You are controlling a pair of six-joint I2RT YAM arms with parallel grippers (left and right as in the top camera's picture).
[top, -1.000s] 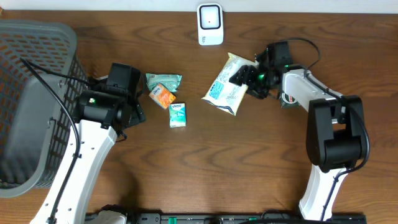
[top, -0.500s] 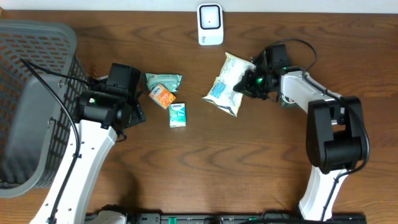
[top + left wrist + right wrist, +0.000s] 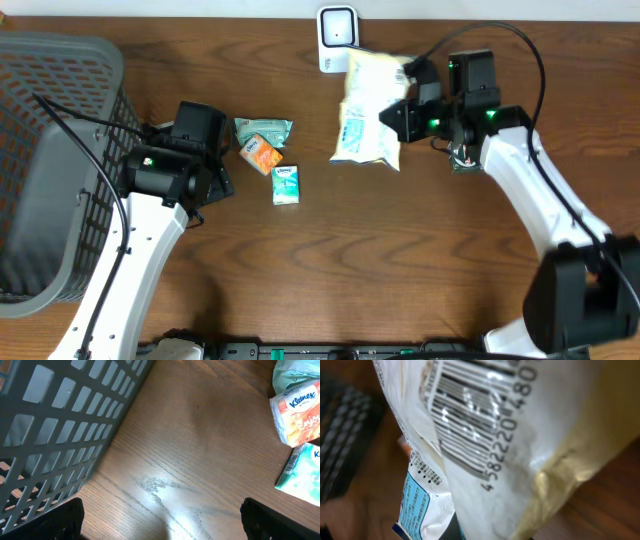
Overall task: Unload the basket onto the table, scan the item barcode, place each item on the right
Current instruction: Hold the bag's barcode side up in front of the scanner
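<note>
Pack [image 3: 366,110]: in right hand [image 3: 398,117], near scanner [image 3: 338,38].
Risk: edge grip may slip; barcode [image 3: 465,420] may miss scanner.
Left hand [image 3: 205,170]: wide, empty.

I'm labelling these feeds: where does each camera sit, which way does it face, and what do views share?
Overhead: above the table, looking straight down; both arms, basket, scanner, right gripper holding the white pack.
Left wrist: on the left arm, facing down between basket and Kleenex packs; open left gripper tips at bottom corners.
Right wrist: on the right arm, close on the pack's barcode; own fingers unclear.
Shared: overhead and left wrist show basket and Kleenex packs.
</note>
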